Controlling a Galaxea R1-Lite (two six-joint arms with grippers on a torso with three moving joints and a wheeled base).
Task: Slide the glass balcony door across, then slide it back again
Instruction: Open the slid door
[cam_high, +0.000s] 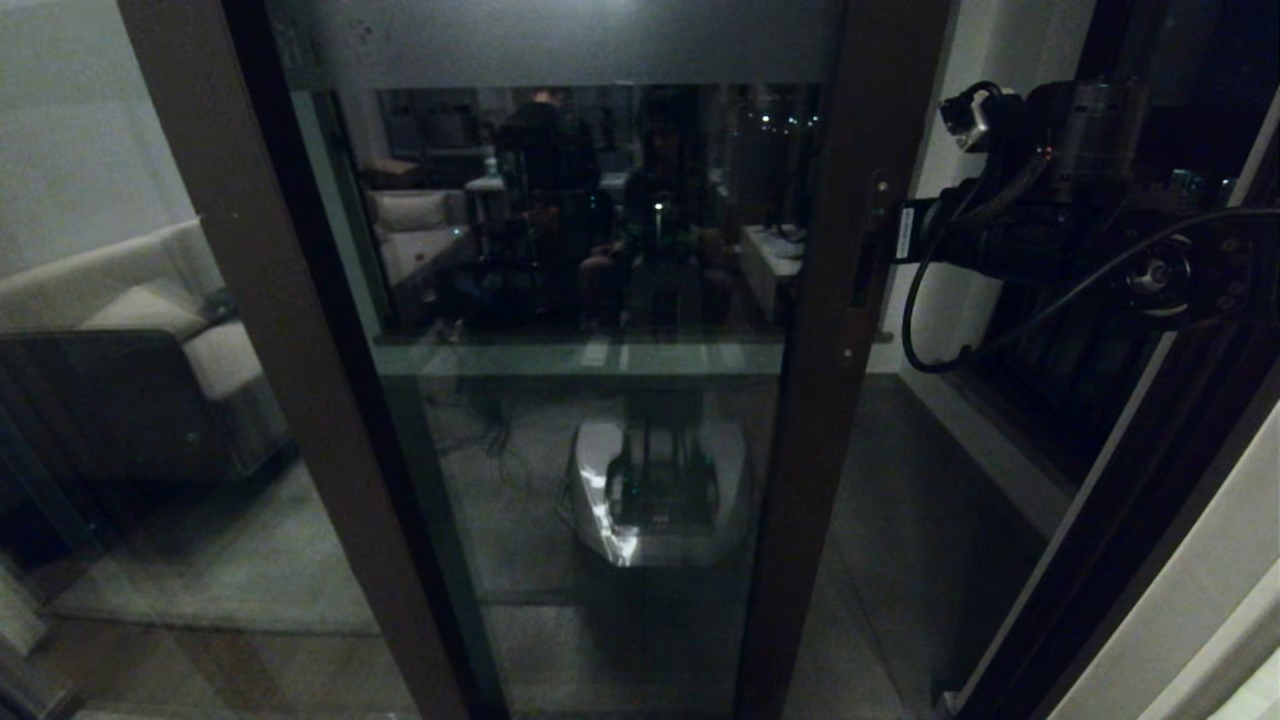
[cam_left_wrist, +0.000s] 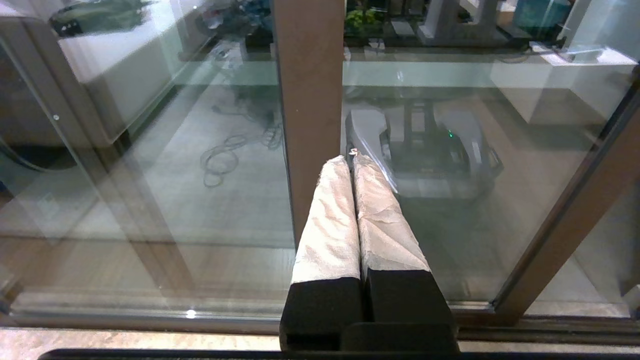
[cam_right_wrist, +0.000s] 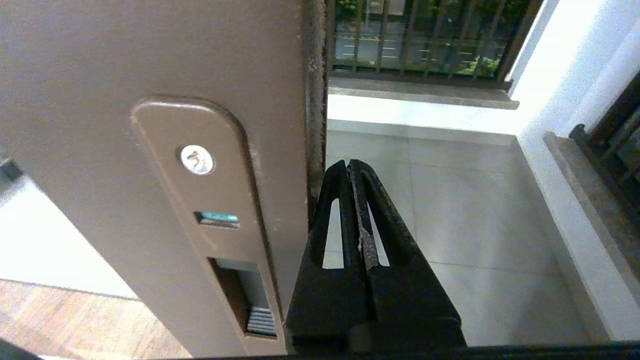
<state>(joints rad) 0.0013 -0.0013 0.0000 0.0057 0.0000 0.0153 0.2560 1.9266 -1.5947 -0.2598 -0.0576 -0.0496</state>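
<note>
The glass balcony door (cam_high: 600, 450) fills the middle of the head view, a clear pane between dark brown stiles with a frosted band on top. My right gripper (cam_high: 880, 240) reaches in from the right to the door's right stile (cam_high: 830, 330) at handle height. In the right wrist view its black fingers are shut with nothing between them, and the right gripper (cam_right_wrist: 348, 163) lies against the stile's outer edge, beside the recessed handle (cam_right_wrist: 240, 292) and the lock plate (cam_right_wrist: 197, 159). My left gripper (cam_left_wrist: 351, 158), cloth-wrapped, is shut and empty before a brown stile (cam_left_wrist: 307, 100).
An open gap right of the door shows the tiled balcony floor (cam_right_wrist: 465, 210). A black-barred window (cam_right_wrist: 420, 40) and a white ledge (cam_right_wrist: 575, 235) border it. The fixed pane (cam_high: 150, 350) at the left reflects a sofa. The floor track (cam_left_wrist: 150, 312) runs below.
</note>
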